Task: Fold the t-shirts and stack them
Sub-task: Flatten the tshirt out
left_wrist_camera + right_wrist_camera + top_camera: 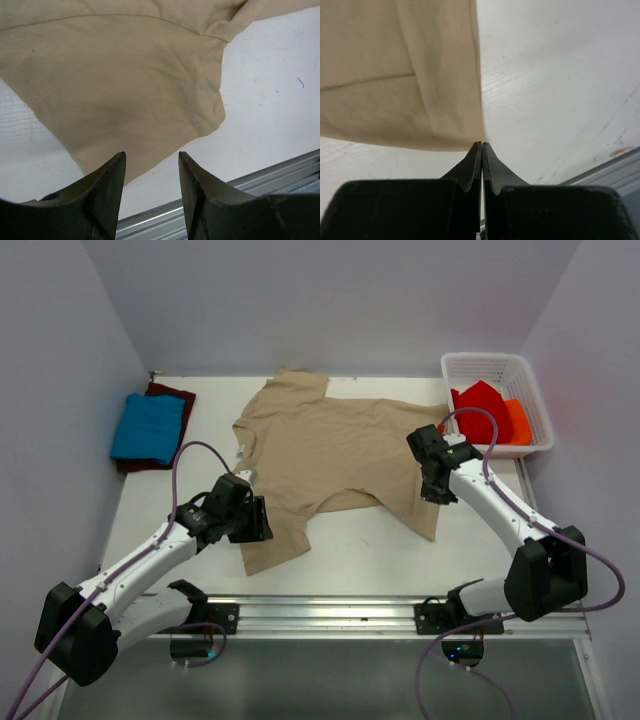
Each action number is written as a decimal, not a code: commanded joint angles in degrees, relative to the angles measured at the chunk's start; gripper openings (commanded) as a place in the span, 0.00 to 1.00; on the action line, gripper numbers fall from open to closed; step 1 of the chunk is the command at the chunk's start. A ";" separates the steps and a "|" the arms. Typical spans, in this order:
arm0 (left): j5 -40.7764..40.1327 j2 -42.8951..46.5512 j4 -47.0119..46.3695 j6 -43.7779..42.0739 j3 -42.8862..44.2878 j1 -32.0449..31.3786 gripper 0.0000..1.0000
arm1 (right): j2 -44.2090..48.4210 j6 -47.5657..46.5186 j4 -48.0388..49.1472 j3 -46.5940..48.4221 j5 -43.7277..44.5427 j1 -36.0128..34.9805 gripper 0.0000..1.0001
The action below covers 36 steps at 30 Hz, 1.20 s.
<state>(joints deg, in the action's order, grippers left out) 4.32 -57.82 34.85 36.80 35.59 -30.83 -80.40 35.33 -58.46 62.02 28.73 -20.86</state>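
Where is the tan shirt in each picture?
Top: the tan shirt lies spread across the middle of the table.
Left wrist: it fills the upper left, above the open left gripper.
Right wrist: upper left, its corner meeting the shut right gripper.
Shared landmark: the rail at the table's near edge.

Can't see most of dark maroon cloth t-shirt (178, 393), buried under folded bright blue cloth t-shirt (148, 427). Only get part of tan short-sleeved cloth t-shirt (115, 75) in wrist views, cropped top and left. Can't identify red and orange cloths (480, 410) in white plastic basket (485, 360).
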 commanded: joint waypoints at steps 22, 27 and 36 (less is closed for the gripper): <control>0.52 2.98 -1.63 0.56 -0.26 -0.11 0.48 | -25.66 2.35 5.49 -3.75 4.21 2.23 0.00; 0.96 2.10 -1.89 0.12 -0.44 -0.11 0.48 | -29.98 3.16 1.86 -0.68 6.25 2.23 0.00; 6.14 -5.10 -2.25 -2.43 -1.41 -0.11 0.49 | -32.02 5.18 0.35 -0.67 7.13 2.84 0.00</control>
<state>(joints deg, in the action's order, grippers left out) 7.14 -60.93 33.82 36.45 34.39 -30.83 -112.53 36.56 -61.23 62.61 38.06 -18.68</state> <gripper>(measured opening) 0.484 0.008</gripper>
